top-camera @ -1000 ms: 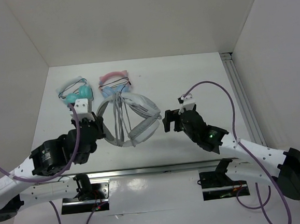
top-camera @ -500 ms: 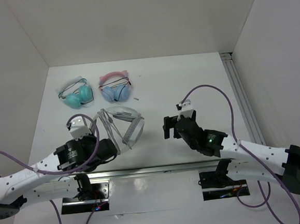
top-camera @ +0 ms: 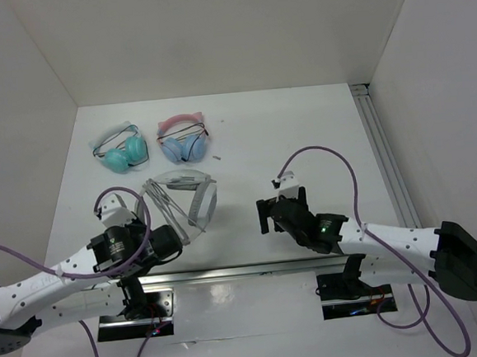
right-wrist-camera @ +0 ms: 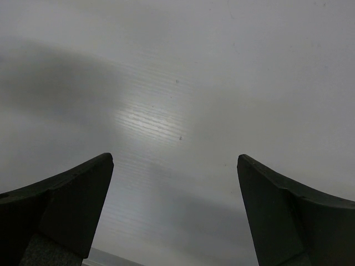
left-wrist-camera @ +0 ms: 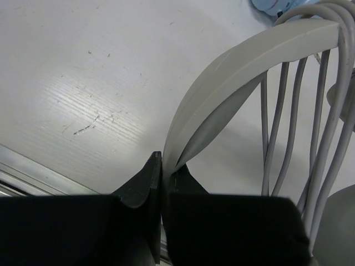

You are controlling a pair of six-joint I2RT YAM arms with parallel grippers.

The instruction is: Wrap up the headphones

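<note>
Headphones (top-camera: 206, 202), cable (left-wrist-camera: 288, 122) looped over the headband (left-wrist-camera: 238, 61), are gripped at that band by my left gripper (left-wrist-camera: 162, 166), jaws tight. My right gripper (right-wrist-camera: 175, 166) hovers above the bench (right-wrist-camera: 177, 83), jaws wide.

White-grey headphones (top-camera: 178, 178) tilted at front left, grey cable (left-wrist-camera: 288, 127) apparently looped across headband (left-wrist-camera: 233, 66).

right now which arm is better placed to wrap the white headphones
Left, likely: the left end effector is shut on the headphones, while the right end effector is open over the table, apart from them.
</note>
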